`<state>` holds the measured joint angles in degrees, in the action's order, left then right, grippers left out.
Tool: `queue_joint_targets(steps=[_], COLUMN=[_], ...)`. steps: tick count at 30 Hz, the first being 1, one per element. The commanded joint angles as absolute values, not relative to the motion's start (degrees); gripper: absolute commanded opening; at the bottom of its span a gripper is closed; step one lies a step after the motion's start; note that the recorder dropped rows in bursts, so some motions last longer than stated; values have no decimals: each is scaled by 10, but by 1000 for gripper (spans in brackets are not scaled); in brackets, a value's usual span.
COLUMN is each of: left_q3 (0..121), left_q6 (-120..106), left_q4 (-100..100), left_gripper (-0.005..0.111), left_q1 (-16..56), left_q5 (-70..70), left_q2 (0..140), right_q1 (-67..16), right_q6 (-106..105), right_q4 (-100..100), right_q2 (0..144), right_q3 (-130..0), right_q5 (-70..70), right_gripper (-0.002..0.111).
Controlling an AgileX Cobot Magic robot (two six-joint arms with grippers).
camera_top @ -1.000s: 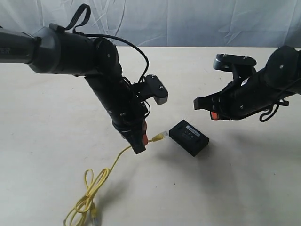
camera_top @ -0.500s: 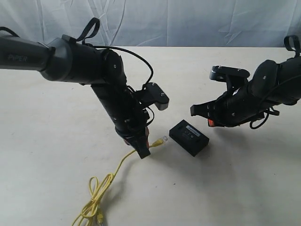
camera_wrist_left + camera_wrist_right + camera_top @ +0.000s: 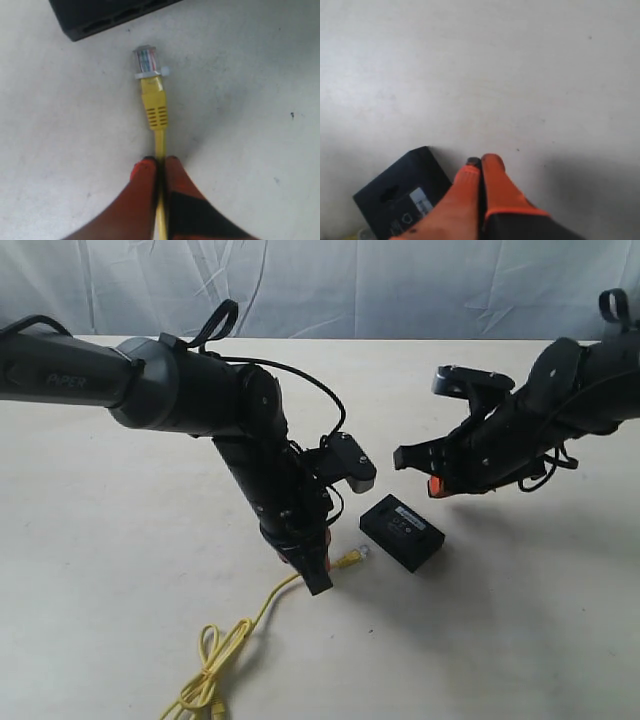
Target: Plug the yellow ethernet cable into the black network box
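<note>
Left pincer [image 3: 159, 162] was clamped on the thin bright yellow ethernet cable [image 3: 154, 107] just behind its clear plug. Plug tip sat near the ports of the small flat black plastic network box [image 3: 402, 531] on the pale worktop [image 3: 100, 540], not touching. Right pincer [image 3: 480, 161] was closed, empty, near the box.

The exterior view looks obliquely down on the table [image 3: 100, 590]. The left arm [image 3: 200, 400] enters from 9 o'clock and the right arm [image 3: 570, 390] from 3 o'clock. Both wrist views look down from close range and share the black network box [image 3: 402, 532].

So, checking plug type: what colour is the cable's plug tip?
The plug is clear; left wrist view shows best.
</note>
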<state>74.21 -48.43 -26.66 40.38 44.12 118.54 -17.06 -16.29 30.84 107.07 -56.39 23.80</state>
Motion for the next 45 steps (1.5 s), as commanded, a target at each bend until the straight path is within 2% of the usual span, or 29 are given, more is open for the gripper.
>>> queue_joint_targets(steps=[1,9,45], left_q3=[741,741,741], left_q6=[-486,-486,-500], left_q4=[-269,-274,-296], left_gripper=[0,0,0], left_q1=[407,407,407], left_q5=[438,435,400], left_q2=[1186,1186,1186], right_q1=[-118,-67,-68], right_q6=[-288,-425,-468], right_q4=[403,530,577], right_q2=[1078,1135,1170], right_q3=[-600,-605,-603], right_q5=[322,418,444], right_gripper=[-1,-1,-1])
